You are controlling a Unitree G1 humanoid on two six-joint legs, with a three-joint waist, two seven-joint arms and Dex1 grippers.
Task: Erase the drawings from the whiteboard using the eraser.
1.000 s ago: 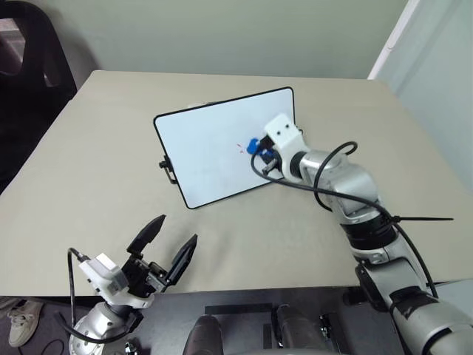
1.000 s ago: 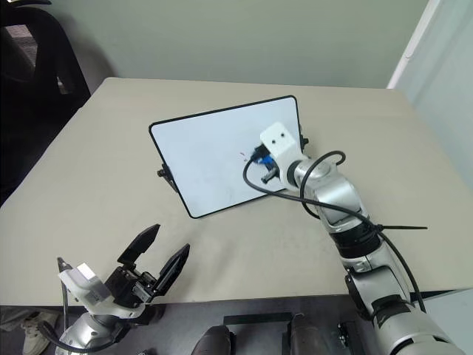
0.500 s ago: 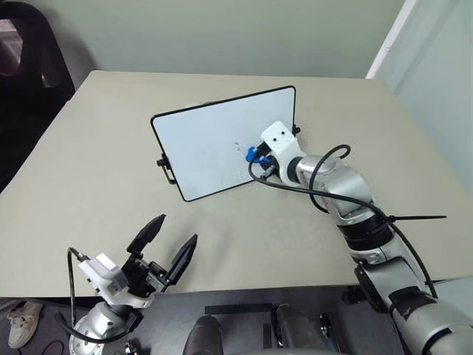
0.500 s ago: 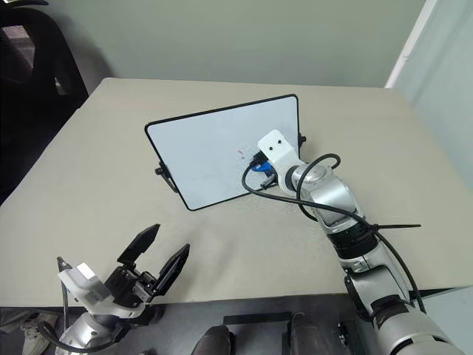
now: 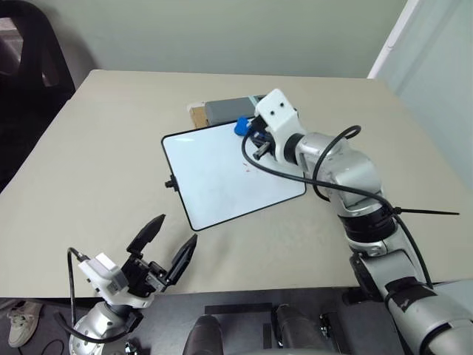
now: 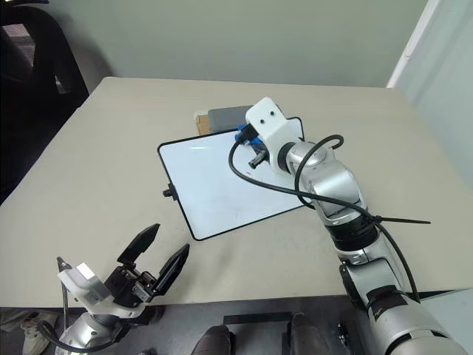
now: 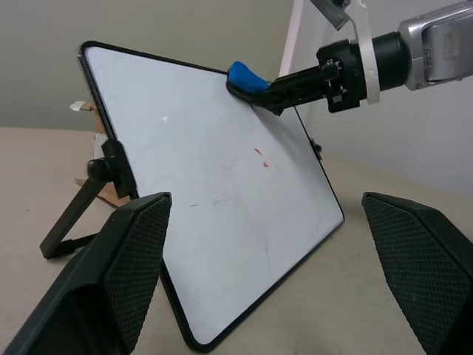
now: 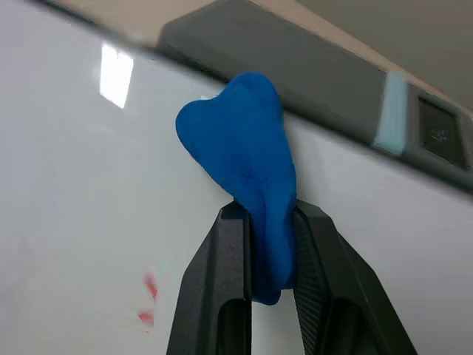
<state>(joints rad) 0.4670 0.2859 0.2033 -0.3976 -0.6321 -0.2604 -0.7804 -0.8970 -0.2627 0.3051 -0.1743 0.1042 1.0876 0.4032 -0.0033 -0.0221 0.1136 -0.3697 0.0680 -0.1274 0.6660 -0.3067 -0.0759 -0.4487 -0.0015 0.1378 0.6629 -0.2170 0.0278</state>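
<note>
Grey device (image 5: 230,109), cardboard piece (image 5: 196,115), beige table (image 5: 96,155)

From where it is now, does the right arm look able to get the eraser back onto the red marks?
Probably yes: the eraser, pinched in the right gripper, sits by the whiteboard top edge, and nothing lies between it and the red marks.

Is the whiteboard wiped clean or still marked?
Still marked: small red strokes remain on the whiteboard, apart from the eraser.
</note>
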